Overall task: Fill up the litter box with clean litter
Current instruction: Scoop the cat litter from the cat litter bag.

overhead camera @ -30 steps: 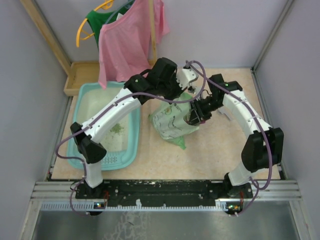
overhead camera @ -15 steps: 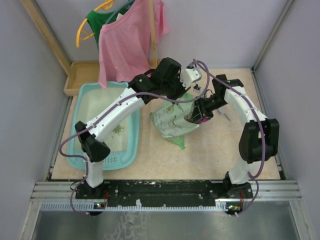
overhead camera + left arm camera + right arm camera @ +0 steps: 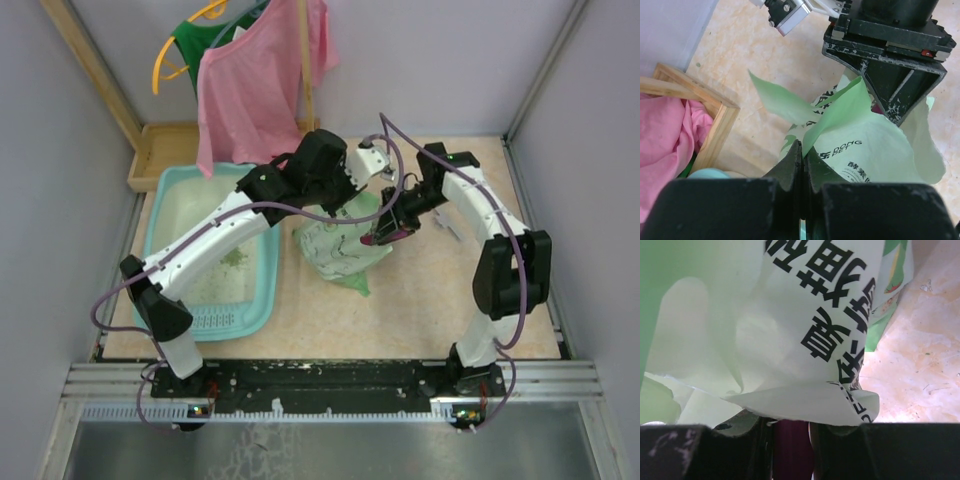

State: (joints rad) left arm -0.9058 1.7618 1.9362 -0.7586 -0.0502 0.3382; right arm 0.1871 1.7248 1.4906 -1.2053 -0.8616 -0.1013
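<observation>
The light-teal litter box [image 3: 170,200] lies at the left, with a small patch of green litter [image 3: 235,258] on its whitish base. The pale green printed bag [image 3: 345,245] stands right of it. My left gripper [image 3: 338,205] is shut on the bag's top edge, and the left wrist view shows its jaws [image 3: 802,150] pinching the green film [image 3: 830,120]. My right gripper [image 3: 395,225] is shut on the magenta scoop [image 3: 384,238] at the bag's right side. In the right wrist view the scoop handle [image 3: 792,445] sits between the fingers, under the bag [image 3: 790,315].
A wooden tray [image 3: 165,150] sits behind the litter box and also shows in the left wrist view [image 3: 715,125]. A pink cloth [image 3: 255,80] and a green garment hang above it. Grey walls enclose the tan floor [image 3: 430,300] on both sides.
My left gripper has barely moved, and the bag's top edge is about where it was. My right gripper with the scoop has turned a little, at about the same height.
</observation>
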